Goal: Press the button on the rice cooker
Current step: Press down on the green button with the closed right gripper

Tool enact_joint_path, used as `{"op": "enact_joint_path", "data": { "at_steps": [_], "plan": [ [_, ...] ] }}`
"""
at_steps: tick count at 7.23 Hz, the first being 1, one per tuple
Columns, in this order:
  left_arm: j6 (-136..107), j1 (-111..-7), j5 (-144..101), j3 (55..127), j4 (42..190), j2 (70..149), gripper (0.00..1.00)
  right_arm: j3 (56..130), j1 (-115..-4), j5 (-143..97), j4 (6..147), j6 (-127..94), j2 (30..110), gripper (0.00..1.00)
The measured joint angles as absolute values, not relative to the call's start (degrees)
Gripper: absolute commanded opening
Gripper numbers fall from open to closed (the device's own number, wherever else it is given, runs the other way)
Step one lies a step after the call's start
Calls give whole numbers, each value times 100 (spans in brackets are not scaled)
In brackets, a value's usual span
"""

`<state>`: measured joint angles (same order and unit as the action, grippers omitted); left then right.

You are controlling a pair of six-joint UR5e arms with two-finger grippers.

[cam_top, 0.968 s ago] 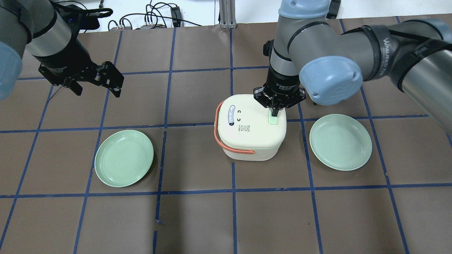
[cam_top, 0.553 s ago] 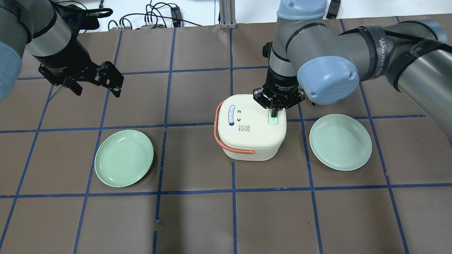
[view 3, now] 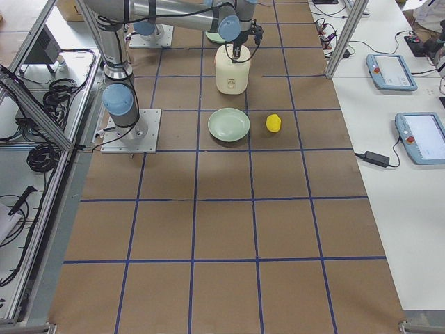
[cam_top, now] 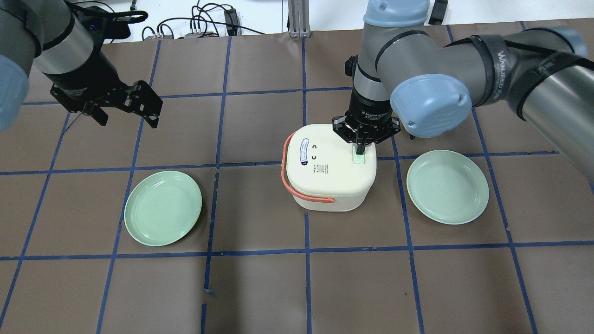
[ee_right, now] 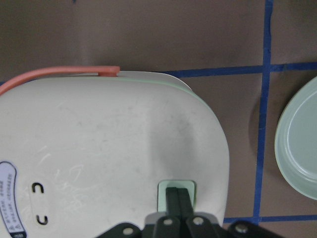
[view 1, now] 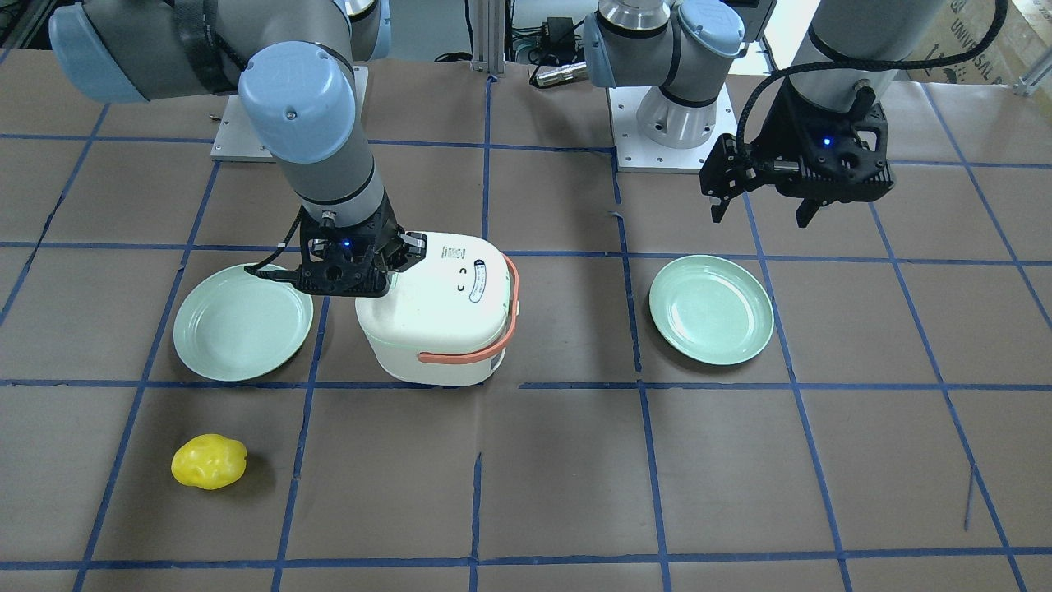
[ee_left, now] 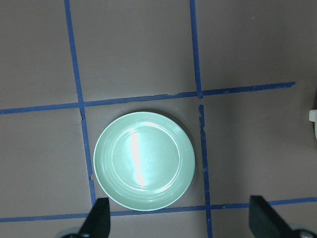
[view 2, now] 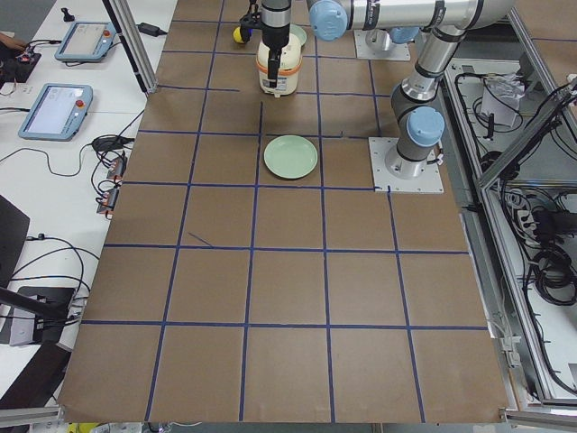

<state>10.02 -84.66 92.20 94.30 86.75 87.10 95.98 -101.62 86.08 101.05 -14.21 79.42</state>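
right pincer (cam_top: 359, 149) pinched closed, still pressing rice cooker (cam_top: 329, 171) button (cam_top: 358, 159), left pincer (cam_top: 129, 121) wide, unmoved

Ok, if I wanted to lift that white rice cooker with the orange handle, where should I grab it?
Probably the orange handle, from above on the robot's left. It lies folded down around the left side of the white rice cooker, a thin band the open left gripper could pinch; the body looks too wide and rounded.
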Motion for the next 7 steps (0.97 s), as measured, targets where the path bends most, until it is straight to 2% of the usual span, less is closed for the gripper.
{"op": "enact_joint_path", "data": {
  "at_steps": [7],
  "plan": [
    [1002, -8470, 9220, 9431, 8675, 8708, 100, 9593, -10169, 8616, 10279, -1463, 7867, 9]
  ]
}}
